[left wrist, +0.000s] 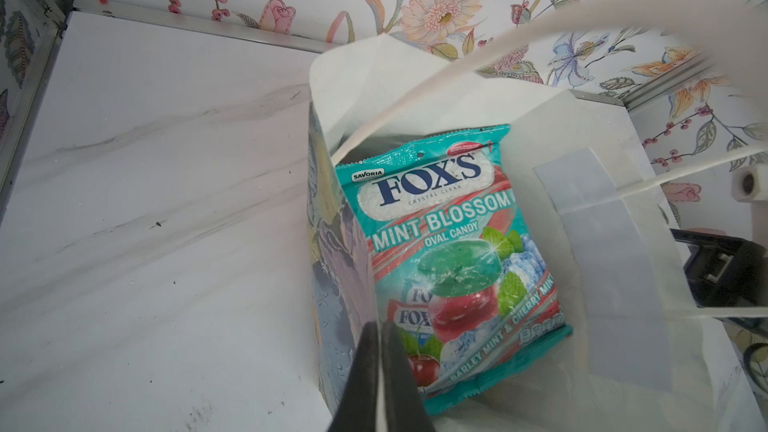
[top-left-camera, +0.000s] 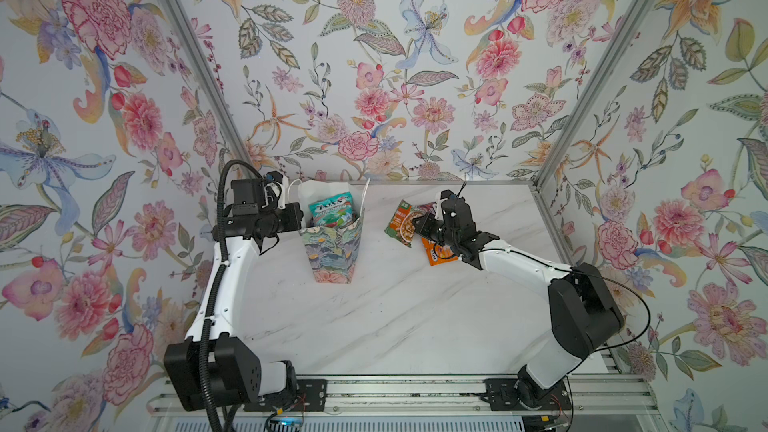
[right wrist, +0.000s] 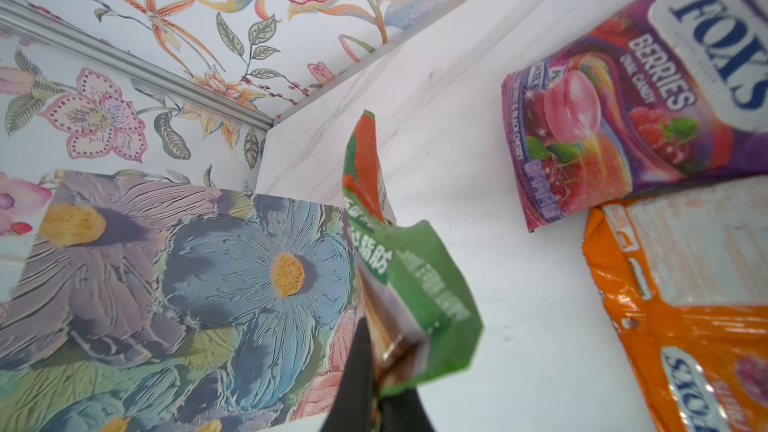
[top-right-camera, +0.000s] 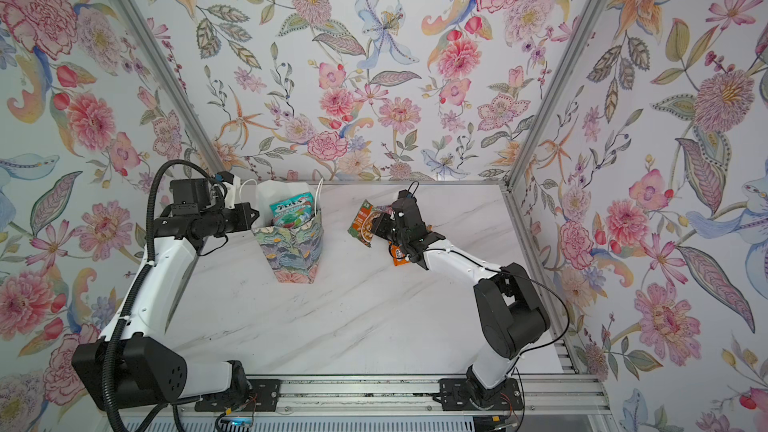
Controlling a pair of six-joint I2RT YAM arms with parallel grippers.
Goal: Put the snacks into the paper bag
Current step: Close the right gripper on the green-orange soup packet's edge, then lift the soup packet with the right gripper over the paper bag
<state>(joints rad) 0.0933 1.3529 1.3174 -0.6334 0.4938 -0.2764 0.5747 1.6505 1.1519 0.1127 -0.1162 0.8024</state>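
The paper bag (top-left-camera: 332, 255) (top-right-camera: 293, 255) stands upright at the back left of the table, mouth open, white inside (left wrist: 623, 243). A teal FOX'S packet (top-left-camera: 330, 211) (top-right-camera: 291, 209) (left wrist: 449, 251) leans inside it. My left gripper (top-left-camera: 297, 218) (left wrist: 380, 326) is shut on the bag's left wall at the rim. My right gripper (top-left-camera: 419, 222) (right wrist: 376, 367) is shut on a green and orange packet (top-left-camera: 401, 222) (top-right-camera: 362, 222) (right wrist: 415, 284), held above the table to the right of the bag's patterned side (right wrist: 166, 284). A purple FOX'S packet (right wrist: 644, 97) and an orange packet (top-left-camera: 434, 253) (right wrist: 685, 326) lie under the right arm.
White cord handles (left wrist: 540, 35) arch over the bag's mouth. The marble table (top-left-camera: 395, 317) is closed in by floral walls and aluminium posts (top-left-camera: 582, 97) at the back and sides. A rail (top-left-camera: 395, 392) with both arm bases runs along the front edge.
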